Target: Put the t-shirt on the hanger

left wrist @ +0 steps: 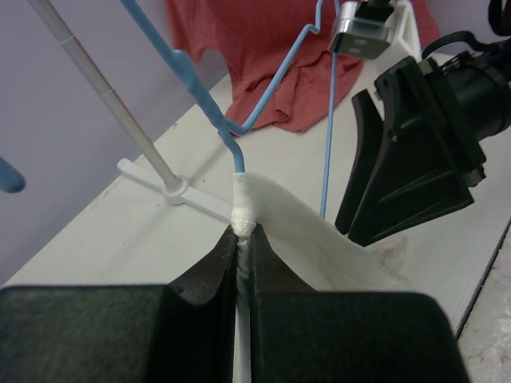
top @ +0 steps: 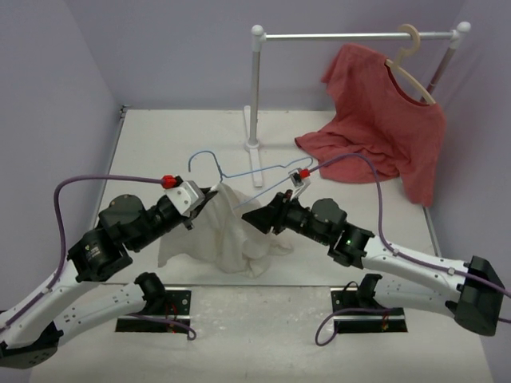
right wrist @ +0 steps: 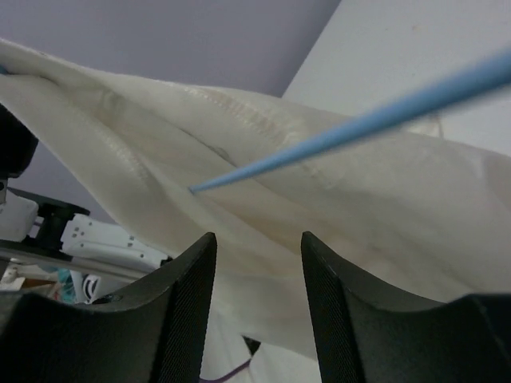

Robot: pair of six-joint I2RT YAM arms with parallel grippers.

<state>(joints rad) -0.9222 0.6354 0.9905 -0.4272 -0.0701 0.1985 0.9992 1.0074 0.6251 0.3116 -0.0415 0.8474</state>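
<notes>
left gripper (left wrist: 243, 239) pinched on t-shirt (top: 231, 239) cloth wrapped over hanger (top: 239, 177) wire; right gripper (right wrist: 257, 247) jaws apart, empty, just right of the cloth; hanger's free arm runs far-right

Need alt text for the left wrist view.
The left gripper pinches the white t-shirt where the blue wire hanger enters it. The right gripper sits close on the right, and a red shirt drapes onto the table behind.

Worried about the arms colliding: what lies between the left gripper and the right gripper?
The t-shirt, bunched over the hanger wire, fills that gap; the top view shows it.
</notes>
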